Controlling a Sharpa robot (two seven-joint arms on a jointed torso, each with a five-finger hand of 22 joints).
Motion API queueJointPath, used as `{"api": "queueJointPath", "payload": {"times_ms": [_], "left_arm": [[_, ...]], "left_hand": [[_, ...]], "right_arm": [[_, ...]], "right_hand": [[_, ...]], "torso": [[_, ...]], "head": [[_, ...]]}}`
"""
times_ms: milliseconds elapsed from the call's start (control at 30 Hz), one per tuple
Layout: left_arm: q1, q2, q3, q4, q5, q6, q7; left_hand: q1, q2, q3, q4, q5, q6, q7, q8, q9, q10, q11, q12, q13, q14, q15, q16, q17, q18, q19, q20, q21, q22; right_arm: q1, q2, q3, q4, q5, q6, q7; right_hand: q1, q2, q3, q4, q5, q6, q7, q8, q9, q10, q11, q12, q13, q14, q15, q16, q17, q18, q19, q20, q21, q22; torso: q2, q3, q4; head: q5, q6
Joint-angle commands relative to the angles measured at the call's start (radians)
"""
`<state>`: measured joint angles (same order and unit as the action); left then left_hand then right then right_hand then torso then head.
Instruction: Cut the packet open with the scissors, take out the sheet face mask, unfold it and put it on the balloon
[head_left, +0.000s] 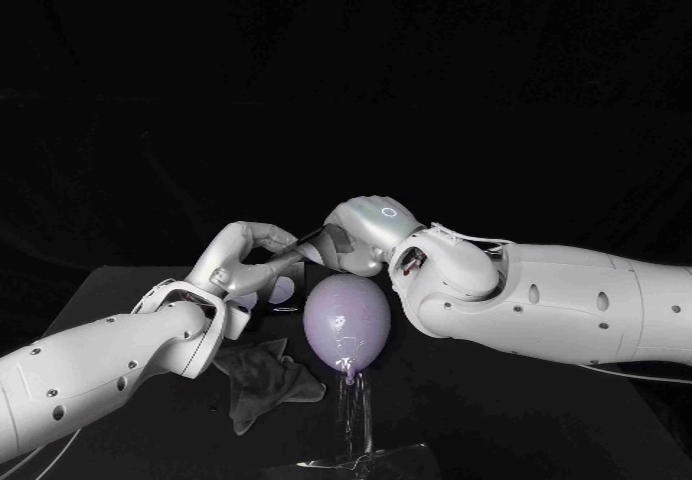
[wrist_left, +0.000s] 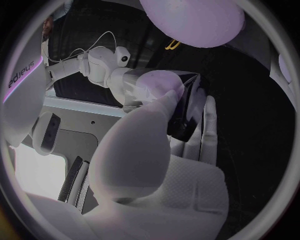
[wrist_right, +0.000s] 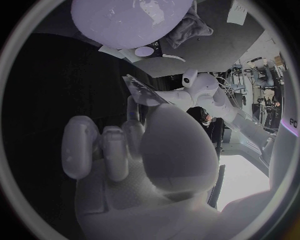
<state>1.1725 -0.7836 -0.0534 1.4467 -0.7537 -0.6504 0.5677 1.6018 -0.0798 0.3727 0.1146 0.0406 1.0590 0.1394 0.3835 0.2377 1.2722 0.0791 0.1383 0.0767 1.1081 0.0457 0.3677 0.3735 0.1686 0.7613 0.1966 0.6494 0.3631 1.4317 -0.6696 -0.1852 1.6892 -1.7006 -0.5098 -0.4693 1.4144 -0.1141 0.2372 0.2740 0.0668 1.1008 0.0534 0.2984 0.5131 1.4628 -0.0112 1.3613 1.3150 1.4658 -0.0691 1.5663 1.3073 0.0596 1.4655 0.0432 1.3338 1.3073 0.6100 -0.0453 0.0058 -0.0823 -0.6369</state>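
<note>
A dark packet hangs in the air between my two hands, just above and behind the pale purple balloon. My left hand grips the packet between thumb and fingers. My right hand meets it from the other side, with its fingertips pinching the packet's edge. The balloon stands upright on a clear stand near the table's front. The balloon is below both hands. I cannot make out the mask.
A crumpled dark grey cloth lies on the table left of the balloon, to the right of my left forearm. The cloth lies beside the balloon. A small white round thing sits behind it. The black table's left edge is close to my left arm.
</note>
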Motion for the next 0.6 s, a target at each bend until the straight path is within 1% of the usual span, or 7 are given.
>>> {"api": "queueJointPath", "payload": {"times_ms": [33,100,133,167,300,500,600], "left_arm": [[0.002,0.002,0.002,0.006,0.007,0.024,0.023],[0.002,0.002,0.002,0.005,0.007,0.026,0.022],[0.002,0.001,0.002,0.004,0.007,0.027,0.022],[0.002,0.001,0.002,0.003,0.007,0.029,0.022],[0.002,0.000,0.002,0.000,0.007,0.032,0.020],[0.002,-0.001,0.002,-0.006,0.007,0.042,0.017],[0.002,-0.001,0.002,-0.008,0.007,0.059,0.014]], "left_hand": [[0.000,0.010,0.000,0.003,0.007,0.004,-0.001,0.004,0.002,0.008,0.001,-0.003,-0.001,0.007,0.001,-0.003,0.000,-0.003,-0.009,0.000,0.007,0.001],[0.000,0.009,0.000,0.003,0.007,0.004,-0.001,0.004,0.003,0.008,0.001,-0.003,-0.001,0.007,0.001,-0.003,0.000,-0.003,-0.009,0.000,0.007,0.002],[0.000,0.009,0.000,0.003,0.007,0.004,-0.001,0.004,0.003,0.008,0.001,-0.003,-0.001,0.007,0.001,-0.003,0.000,-0.003,-0.009,0.000,0.007,0.002],[0.000,0.009,0.000,0.003,0.007,0.004,-0.001,0.004,0.003,0.008,0.001,-0.003,-0.001,0.007,0.001,-0.003,0.000,-0.003,-0.009,0.000,0.007,0.002],[0.000,0.009,0.000,0.003,0.007,0.004,-0.001,0.004,0.003,0.008,0.001,-0.003,-0.001,0.007,0.001,-0.003,0.000,-0.003,-0.009,0.000,0.007,0.002],[0.002,0.008,0.001,0.002,0.007,0.001,0.000,0.004,0.003,0.006,0.001,-0.006,-0.002,0.004,0.001,-0.006,-0.001,-0.003,-0.013,0.000,0.008,0.003],[0.005,0.007,0.004,0.000,0.007,-0.008,0.007,0.001,0.003,-0.004,0.007,-0.015,-0.006,-0.008,0.006,-0.017,-0.004,-0.004,-0.025,0.002,0.007,0.003]], "right_arm": [[-0.001,-0.003,0.000,-0.002,-0.020,-0.043,-0.025],[-0.001,-0.006,0.000,-0.001,-0.021,-0.052,-0.024],[-0.001,-0.008,0.001,0.000,-0.022,-0.055,-0.023],[-0.001,-0.010,0.001,0.001,-0.023,-0.058,-0.023],[-0.001,-0.019,0.001,0.008,-0.025,-0.065,-0.020],[-0.001,-0.034,0.001,0.025,-0.028,-0.068,-0.015],[-0.001,-0.038,0.002,0.028,-0.028,-0.063,-0.013]], "right_hand": [[0.045,0.036,0.057,-0.018,-0.013,0.004,-0.009,0.013,0.006,0.033,-0.016,0.018,0.146,0.105,-0.013,0.005,0.264,-0.017,0.035,-0.011,0.015,0.208],[0.064,0.044,0.118,-0.033,-0.013,-0.006,-0.005,0.024,0.013,0.038,-0.017,0.028,0.151,0.105,-0.015,0.005,0.264,-0.019,0.038,-0.016,0.023,0.210],[0.083,0.063,0.161,-0.046,-0.015,-0.008,-0.005,0.029,0.016,0.041,-0.016,0.035,0.155,0.105,-0.017,0.005,0.264,-0.019,0.039,-0.017,0.027,0.211],[0.061,0.045,0.221,-0.050,-0.017,-0.013,0.003,0.044,0.026,0.043,-0.010,0.035,0.156,0.105,-0.008,0.005,0.264,-0.019,0.038,-0.018,0.026,0.211],[0.019,0.021,0.340,-0.075,-0.023,-0.025,0.001,0.070,0.044,0.041,-0.006,0.029,0.154,0.105,-0.009,0.005,0.264,-0.019,0.037,-0.014,0.026,0.210],[-0.064,0.003,0.458,-0.119,-0.019,-0.044,0.003,0.103,0.068,0.039,-0.005,0.017,0.149,0.105,-0.007,0.005,0.264,-0.020,0.036,-0.011,0.029,0.210],[-0.076,0.004,0.471,-0.127,-0.018,-0.046,0.005,0.108,0.071,0.039,-0.007,0.015,0.148,0.105,-0.007,0.005,0.264,-0.020,0.037,-0.011,0.030,0.211]], "torso": [[0.000,0.0005,-0.0003],[0.001,0.0006,-0.0005],[0.000,0.0007,-0.0007],[0.000,0.0009,-0.0009],[-0.001,0.0012,-0.0010],[-0.001,0.0018,-0.0014],[0.000,0.0018,-0.0011]], "head": [[-0.001,0.000],[-0.002,0.000],[-0.002,0.001],[-0.002,0.001],[-0.002,0.002],[-0.003,0.005],[-0.003,0.006]]}}
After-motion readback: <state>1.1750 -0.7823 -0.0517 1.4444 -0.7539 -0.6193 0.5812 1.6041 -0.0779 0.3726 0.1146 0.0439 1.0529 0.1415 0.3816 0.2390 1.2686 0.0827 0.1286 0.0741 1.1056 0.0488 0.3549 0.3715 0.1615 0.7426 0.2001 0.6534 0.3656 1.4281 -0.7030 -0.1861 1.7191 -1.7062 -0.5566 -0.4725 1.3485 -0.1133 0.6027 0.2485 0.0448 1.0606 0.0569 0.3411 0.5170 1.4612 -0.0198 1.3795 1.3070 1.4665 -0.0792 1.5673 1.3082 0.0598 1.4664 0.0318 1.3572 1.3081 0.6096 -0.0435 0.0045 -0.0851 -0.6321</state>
